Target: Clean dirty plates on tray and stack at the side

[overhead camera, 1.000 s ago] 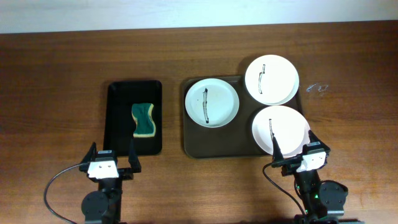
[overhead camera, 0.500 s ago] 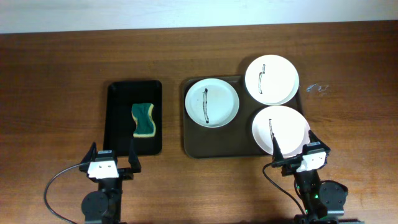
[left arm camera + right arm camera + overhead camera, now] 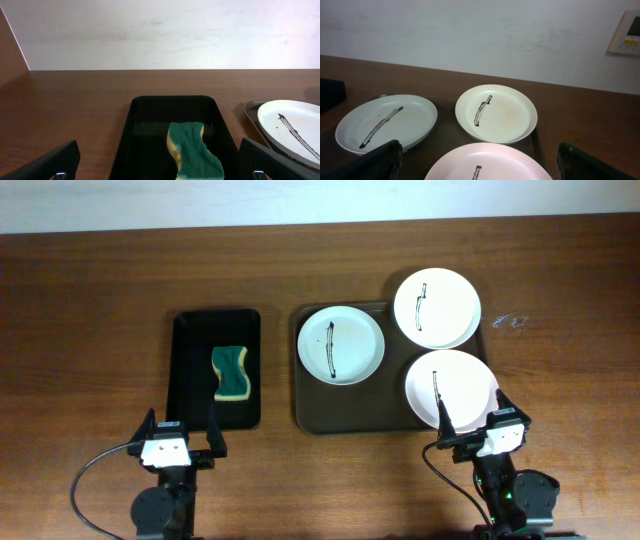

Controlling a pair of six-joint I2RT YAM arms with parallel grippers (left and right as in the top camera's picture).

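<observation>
Nothing has moved overhead; left gripper (image 3: pixel 182 425) and right gripper (image 3: pixel 472 418) hang spread wide, empty; three marked plates (image 3: pixel 340 345) lie on the tray (image 3: pixel 312 412), one seemingly overhanging its far rim; left wrist faces the sponge (image 3: pixel 192 150); right wrist, the plates; wiping not begun.

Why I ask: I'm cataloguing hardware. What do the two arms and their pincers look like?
Both match: black round joints, a white wrist block, two black tapered fingers on the left pincer and right pincer. A thin black cable loops beside each.
</observation>
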